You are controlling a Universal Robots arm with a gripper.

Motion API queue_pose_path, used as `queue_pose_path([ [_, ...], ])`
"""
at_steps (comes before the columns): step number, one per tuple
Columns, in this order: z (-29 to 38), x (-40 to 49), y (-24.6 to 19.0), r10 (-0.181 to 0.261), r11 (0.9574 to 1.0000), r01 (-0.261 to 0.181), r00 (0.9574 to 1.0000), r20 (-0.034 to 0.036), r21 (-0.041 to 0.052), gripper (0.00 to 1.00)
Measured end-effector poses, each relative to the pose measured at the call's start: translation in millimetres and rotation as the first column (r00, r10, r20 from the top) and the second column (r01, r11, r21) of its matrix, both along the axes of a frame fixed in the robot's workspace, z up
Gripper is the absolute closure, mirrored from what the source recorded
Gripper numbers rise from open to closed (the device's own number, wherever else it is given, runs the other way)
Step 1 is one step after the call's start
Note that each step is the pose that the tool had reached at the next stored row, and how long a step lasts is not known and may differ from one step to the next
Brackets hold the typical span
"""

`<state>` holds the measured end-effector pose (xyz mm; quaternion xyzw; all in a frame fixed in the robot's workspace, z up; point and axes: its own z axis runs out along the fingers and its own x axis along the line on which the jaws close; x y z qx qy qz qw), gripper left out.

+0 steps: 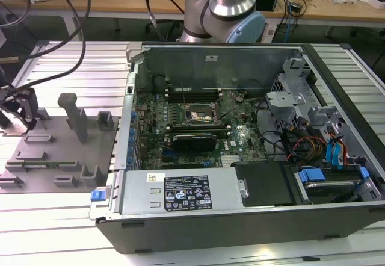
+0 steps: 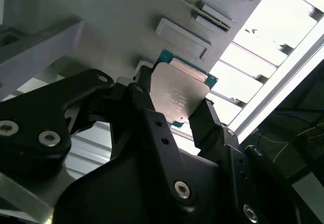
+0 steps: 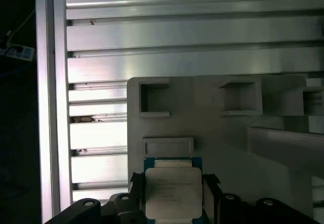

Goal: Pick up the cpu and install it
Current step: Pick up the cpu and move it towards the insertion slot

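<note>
Tool [image 2: 174, 105] squeezes cpu [image 2: 178, 89] from two sides, over grey holder block [image 3: 228, 143] on desk [image 3: 152, 36]. Grab looks done. Cpu well apart from computer case [image 1: 240, 157]. Socket [image 1: 201, 114] looks unfilled. Install not done.

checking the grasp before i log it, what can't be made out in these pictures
- The cpu: one edge cut off by the first wrist view's border.
- Whether it rests on the grey fixture or is lifted: second wrist view, the gripper covers its near edge.
- Pins of the socket, exterior view: too small.
</note>
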<state>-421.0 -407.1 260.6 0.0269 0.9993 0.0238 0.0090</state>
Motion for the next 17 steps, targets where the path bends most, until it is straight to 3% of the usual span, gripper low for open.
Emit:
queue_pose_path([
  [7,13.0,0.3,0.2,0.000,1.0000,0.000,1.0000,0.0000,0.0000,0.45],
  [10,27.9,0.2,0.9,0.000,1.0000,0.000,1.0000,0.0000,0.0000,0.45],
  [17,43.4,0.2,1.3,0.000,1.0000,0.000,1.0000,-0.0001,0.0000,0.45],
])
